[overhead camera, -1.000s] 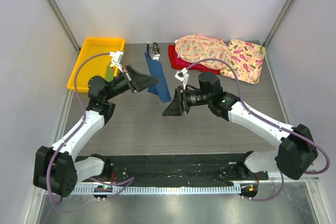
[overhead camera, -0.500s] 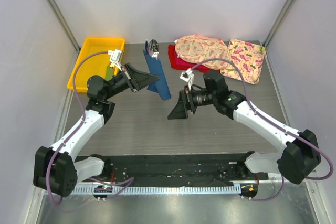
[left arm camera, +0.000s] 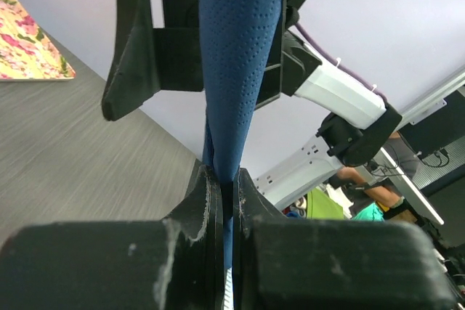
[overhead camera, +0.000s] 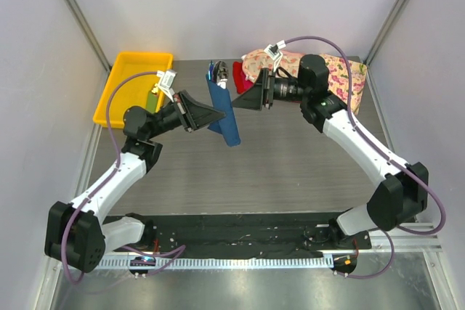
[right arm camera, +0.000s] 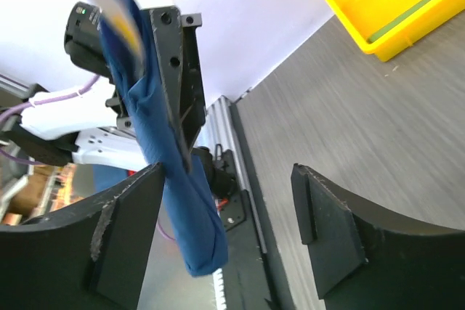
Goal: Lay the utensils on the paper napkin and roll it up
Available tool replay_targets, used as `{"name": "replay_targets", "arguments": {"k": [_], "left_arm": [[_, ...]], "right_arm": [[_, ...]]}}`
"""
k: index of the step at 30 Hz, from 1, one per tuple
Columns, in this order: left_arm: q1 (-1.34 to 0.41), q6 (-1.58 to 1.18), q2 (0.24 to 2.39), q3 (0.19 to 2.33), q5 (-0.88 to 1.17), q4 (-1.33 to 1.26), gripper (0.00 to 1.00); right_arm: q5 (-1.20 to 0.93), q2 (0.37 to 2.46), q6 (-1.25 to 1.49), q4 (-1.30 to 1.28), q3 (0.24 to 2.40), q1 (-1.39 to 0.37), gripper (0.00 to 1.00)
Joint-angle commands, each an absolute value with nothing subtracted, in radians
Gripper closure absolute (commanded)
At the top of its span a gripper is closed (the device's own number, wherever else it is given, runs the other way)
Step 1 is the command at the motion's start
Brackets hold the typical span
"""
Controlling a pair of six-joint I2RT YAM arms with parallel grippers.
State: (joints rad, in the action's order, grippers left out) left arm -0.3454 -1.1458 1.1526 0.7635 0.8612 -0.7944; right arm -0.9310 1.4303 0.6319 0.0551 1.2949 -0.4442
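Left gripper (overhead camera: 216, 115): closed tight on the middle of the paper napkin; in the left wrist view both fingers (left arm camera: 207, 201) press on the blue sheet.
Paper napkin (overhead camera: 224, 112): a thin dark navy-blue sheet, rolled into a long narrow tube, held above the grey wooden table (overhead camera: 290, 172) near the middle of its far edge, tilted, with the lower end free.
Utensils (overhead camera: 219, 72): slim pieces with silver and purple parts, standing out of the far end of the roll; details are too small to tell.
Right gripper (overhead camera: 240, 99): jaws wide apart and holding nothing. It is just beside the upper part of the roll; whether one finger (right arm camera: 123, 237) touches the roll I cannot tell.
Yellow plastic tray (overhead camera: 120, 92): at the far left corner of the table, with a flat green strip (right arm camera: 414, 6) inside.
Pink floral cloths (overhead camera: 345, 81): at the far right corner.
Red cloth (overhead camera: 240, 78): under the nearer floral cloth.
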Motion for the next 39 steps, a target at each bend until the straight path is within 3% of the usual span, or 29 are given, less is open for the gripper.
{"name": "replay_targets", "arguments": {"k": [1, 9, 14, 28, 36, 39], "left_arm": [[-0.351, -1.146, 1.123, 0.787, 0.874, -0.888, 1.00], [-0.368, -1.141, 1.126, 0.772, 0.871, -0.884, 1.00], [-0.368, -1.141, 1.132, 0.769, 0.864, -0.876, 1.00], [-0.364, -1.150, 1.152, 0.772, 0.867, -0.885, 1.00], [-0.383, -1.178, 1.169, 0.790, 0.894, -0.925, 1.00], [-0.400, -1.181, 1.173, 0.790, 0.905, -0.937, 1.00]], "right_arm": [[-0.968, 1.459, 0.785, 0.221, 1.333, -0.465, 0.25], [-0.974, 1.453, 0.772, 0.242, 1.335, -0.520, 0.27], [-0.983, 1.440, 0.764, 0.242, 1.335, -0.520, 0.33], [-0.985, 1.356, 0.663, 0.156, 1.321, -0.520, 0.21], [-0.976, 1.390, 0.640, 0.160, 1.312, -0.535, 0.26], [-0.973, 1.399, 0.632, 0.161, 1.316, -0.554, 0.33]]}}
